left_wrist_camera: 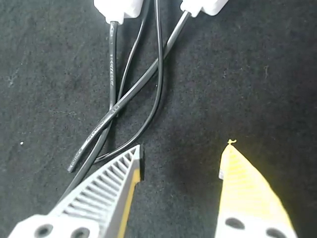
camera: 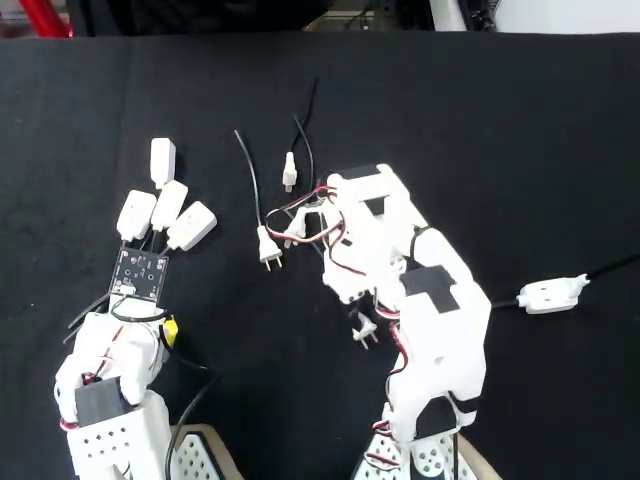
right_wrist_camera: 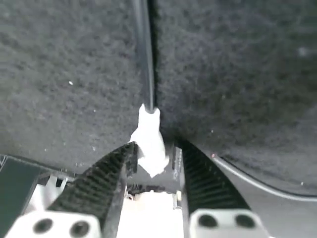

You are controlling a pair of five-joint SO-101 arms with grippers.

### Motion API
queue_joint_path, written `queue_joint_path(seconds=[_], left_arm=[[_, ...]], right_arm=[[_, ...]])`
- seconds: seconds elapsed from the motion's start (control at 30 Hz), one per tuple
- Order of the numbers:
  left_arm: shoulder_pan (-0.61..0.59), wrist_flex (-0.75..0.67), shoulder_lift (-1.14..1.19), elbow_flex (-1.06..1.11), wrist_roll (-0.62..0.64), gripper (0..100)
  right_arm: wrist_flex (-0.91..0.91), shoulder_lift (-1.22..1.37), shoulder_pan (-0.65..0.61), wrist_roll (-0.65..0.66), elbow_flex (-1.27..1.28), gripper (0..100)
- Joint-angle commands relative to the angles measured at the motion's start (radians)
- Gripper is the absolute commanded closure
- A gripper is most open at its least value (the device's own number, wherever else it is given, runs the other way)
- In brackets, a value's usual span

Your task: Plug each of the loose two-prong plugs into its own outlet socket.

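Right pincer (right_wrist_camera: 154, 149) is closing on a white plug (right_wrist_camera: 149, 141). The plug's black cord (right_wrist_camera: 144, 54) runs away over the table (right_wrist_camera: 237, 74), and its prongs are visible. Left pincer (left_wrist_camera: 183, 148) stands wide open and empty, over the cables (left_wrist_camera: 111, 99) just short of the sockets (left_wrist_camera: 119, 7). Cable print is illegible.

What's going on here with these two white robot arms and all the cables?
Two robot arms work at a black table. The right hand is closing on a white plug's body. The left hand hangs open over the black cords of a cluster of white outlet sockets. Other two-prong plugs lie loose on the table, none plugged in yet.
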Motion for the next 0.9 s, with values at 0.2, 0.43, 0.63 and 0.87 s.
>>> queue_joint_path(seconds=[0.2,0.43,0.63,0.87], left_arm=[[-0.013,-0.002,-0.003,-0.005,-0.005,74],[-0.013,-0.002,-0.003,-0.005,-0.005,74],[-0.013,0.0,-0.003,-0.005,-0.005,74],[-0.013,0.0,-0.003,-0.005,-0.005,74]], right_arm=[[-0.075,-0.013,-0.08,-0.031,0.001,93.5],[-0.066,-0.012,-0.121,-0.141,0.004,98.6],[-0.066,-0.022,-0.124,-0.147,-0.002,98.6],[-0.055,-0.208,-0.126,-0.141,0.018,98.6]])
